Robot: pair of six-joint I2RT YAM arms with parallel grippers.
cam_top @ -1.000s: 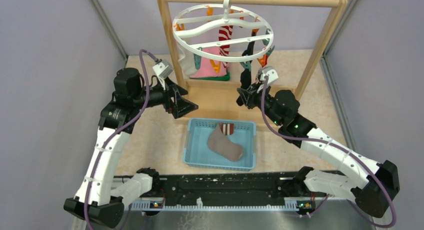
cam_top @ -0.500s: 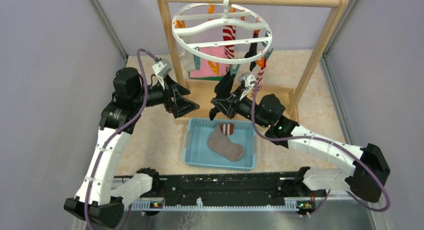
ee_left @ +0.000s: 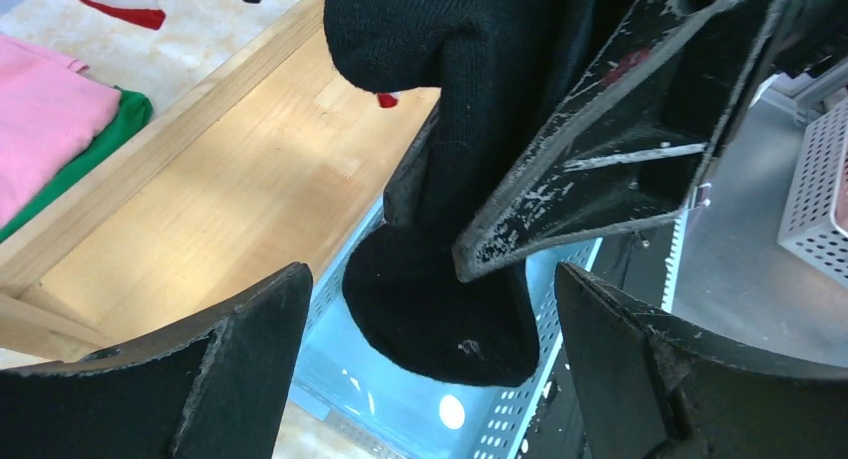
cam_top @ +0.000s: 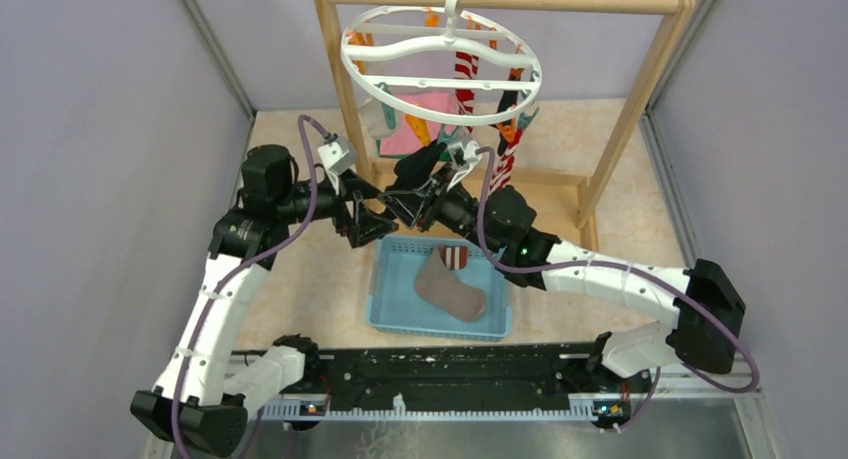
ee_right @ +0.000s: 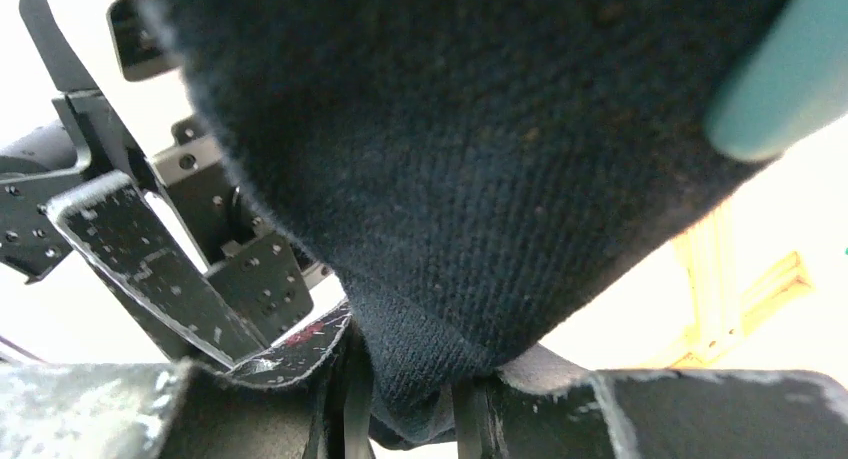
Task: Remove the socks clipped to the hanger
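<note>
The white ring hanger hangs from the wooden rack bar. Red-and-white striped socks and a white sock still hang on its clips. My right gripper is shut on a black sock, held over the far left edge of the blue basket. In the right wrist view the gripper pinches the sock; a teal clip lies against the sock, grip unclear. My left gripper is open; in its wrist view the black sock hangs between its fingers. A grey sock lies in the basket.
The wooden rack frame stands at the back, with its base board under the hanger. A folded pink-and-green cloth lies behind the board. Grey walls close in left and right.
My right gripper has carried the black sock left and up from the ring's right side to beside my left gripper. The left arm has shifted slightly right. The ring has swung.
</note>
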